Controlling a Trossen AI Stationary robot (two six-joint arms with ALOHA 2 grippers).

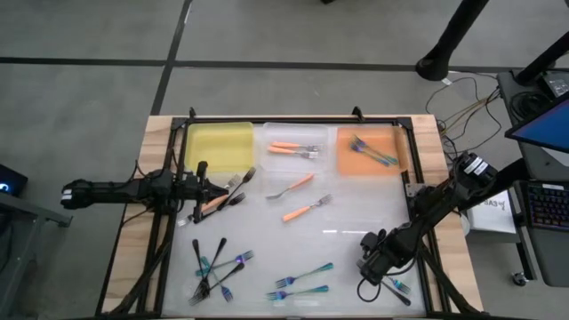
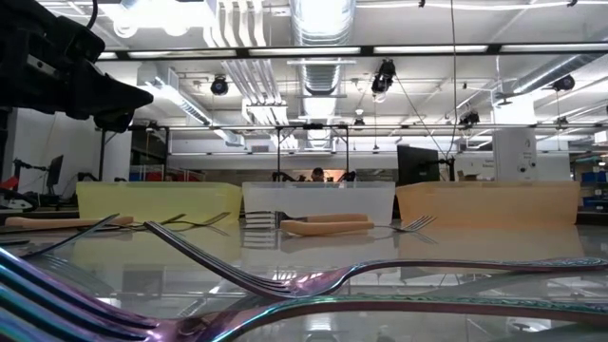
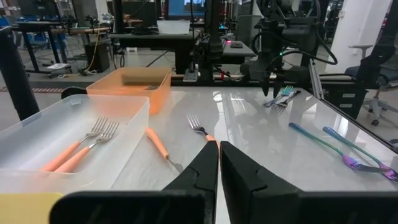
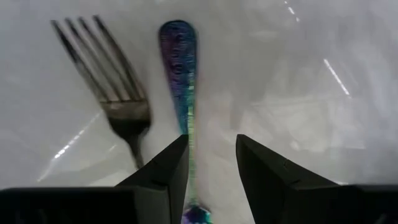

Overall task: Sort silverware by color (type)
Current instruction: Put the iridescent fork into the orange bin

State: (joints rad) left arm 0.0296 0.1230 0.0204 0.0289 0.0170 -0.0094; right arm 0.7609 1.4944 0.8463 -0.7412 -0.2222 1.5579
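The right pincer (image 4: 211,163) hangs low over the near right corner of the bench (image 1: 356,236), its fingers apart with a narrow gap, and a teal-blue fork (image 4: 181,74) runs lengthwise away from it, the handle passing beside the inner edge of one finger rather than squarely through the gap. That looks like a lining-up for a pinch across the slim handle, so the fingers probably need to shift sideways before they close. The fork's long axis runs straight out from the pincer; its rounded handle end points away, and the end under the fingers is hidden. Just beside it a second fork (image 4: 115,81) lies roughly parallel, tines pointing away. Farther off, the orange tray (image 1: 369,153) at the far edge already holds teal-blue forks, likely this fork's destination. The left pincer (image 3: 219,163) hovers with fingers together, gripping nothing I can see, at the bench's left side; just ahead of it lie two orange-handled forks (image 3: 160,144), and beside it the clear tray (image 3: 134,109) holds two more. The yellow tray (image 1: 218,147) holds nothing visible, and several forks wait near the front edge.
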